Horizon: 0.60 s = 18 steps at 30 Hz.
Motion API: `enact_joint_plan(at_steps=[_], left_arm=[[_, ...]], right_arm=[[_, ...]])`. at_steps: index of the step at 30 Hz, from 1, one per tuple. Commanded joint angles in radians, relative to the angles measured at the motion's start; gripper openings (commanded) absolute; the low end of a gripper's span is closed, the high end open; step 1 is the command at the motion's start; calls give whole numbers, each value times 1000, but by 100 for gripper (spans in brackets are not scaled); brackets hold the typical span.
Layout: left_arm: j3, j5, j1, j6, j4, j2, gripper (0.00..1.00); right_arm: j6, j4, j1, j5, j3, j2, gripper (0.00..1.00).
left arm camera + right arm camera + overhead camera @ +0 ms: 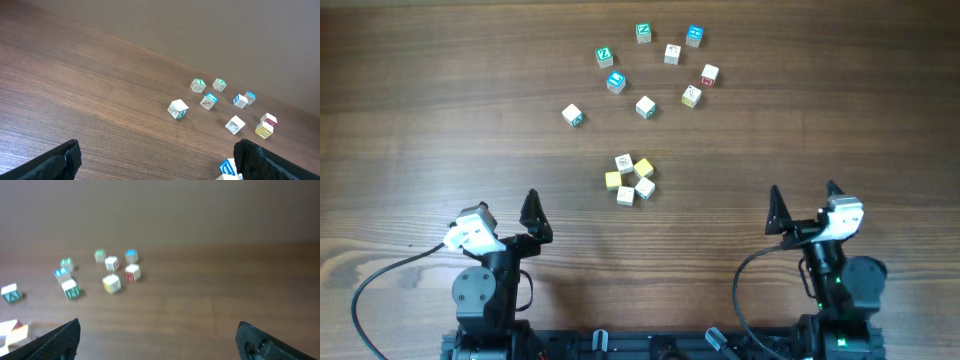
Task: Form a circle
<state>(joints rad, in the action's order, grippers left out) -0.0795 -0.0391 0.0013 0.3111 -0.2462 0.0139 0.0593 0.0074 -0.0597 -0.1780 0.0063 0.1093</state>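
Note:
The circle (631,178) is a tight ring of several small white and yellow letter cubes on the wood table, just near of centre. In the left wrist view only an edge of the circle (227,169) shows, beside the right finger. In the right wrist view it is a blurred bit of the circle (12,329) at the lower left edge. My left gripper (500,222) (157,165) stands open near the front left, well short of the ring, with nothing between its fingers. On the front right, my right gripper (804,205) (161,342) is also open and empty.
Several loose cubes lie scattered beyond the ring: a green-faced one (643,32), a blue-faced one (694,36), a red-marked one (709,74), a yellow one (691,95), a white one (645,106) and one off to the left (572,115). A black cable (380,280) trails at the front left.

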Motion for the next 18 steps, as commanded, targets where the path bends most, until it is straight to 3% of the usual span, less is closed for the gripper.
enact_joint_plan(at_steps=[1, 18], left_arm=[[3, -6, 5, -19, 2, -8, 100], [3, -6, 5, -19, 2, -8, 100]], right_arm=[[-4, 5, 2, 18, -1, -105, 100], [-5, 5, 2, 22, -1, -99, 100]])
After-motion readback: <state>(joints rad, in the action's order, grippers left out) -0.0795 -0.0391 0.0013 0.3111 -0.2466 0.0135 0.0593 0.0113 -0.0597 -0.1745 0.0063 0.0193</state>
